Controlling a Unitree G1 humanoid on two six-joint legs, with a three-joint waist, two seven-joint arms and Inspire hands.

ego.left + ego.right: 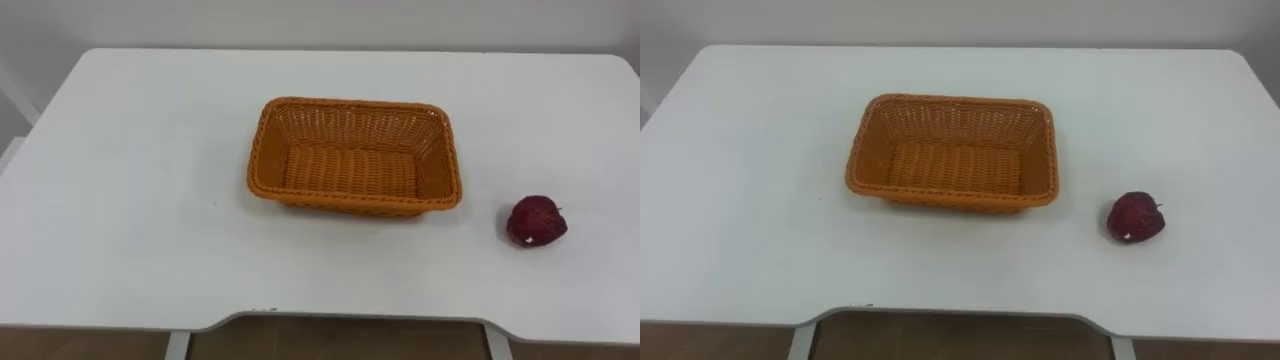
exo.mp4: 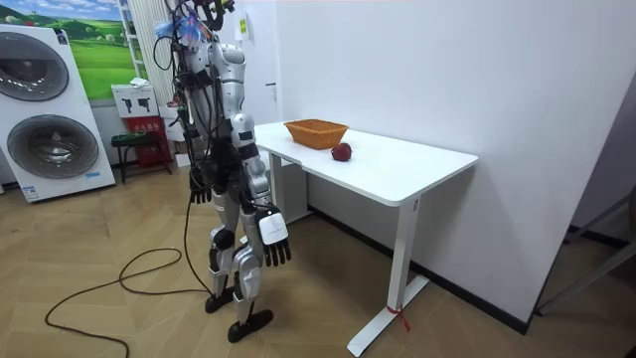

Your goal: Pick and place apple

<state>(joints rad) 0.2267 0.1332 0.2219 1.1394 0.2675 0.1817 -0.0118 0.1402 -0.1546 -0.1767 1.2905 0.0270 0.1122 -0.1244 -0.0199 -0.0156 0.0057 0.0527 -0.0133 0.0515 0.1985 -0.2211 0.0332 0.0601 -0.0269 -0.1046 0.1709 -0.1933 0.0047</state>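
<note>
One dark red apple (image 1: 536, 221) we list on the white tabletop (image 1: 130, 200), right of the orange woven rectangular basket (image 1: 352, 103), apart; left robot hand (image 2: 200, 188) and right robot hand (image 2: 272, 237) hang loose-fingered, empty.

We log the robot standing on the floor (image 2: 318, 293) at the end of the surface (image 2: 397, 167) on the room view's left. The left robot hand (image 2: 200, 189) and right robot hand (image 2: 275, 242) hang at its sides, fingers relaxed, holding nothing. The basket (image 2: 316, 132) sits on the surface. The apple (image 2: 341, 152) lies near it, apart. Washer (image 2: 60, 144) behind.
</note>
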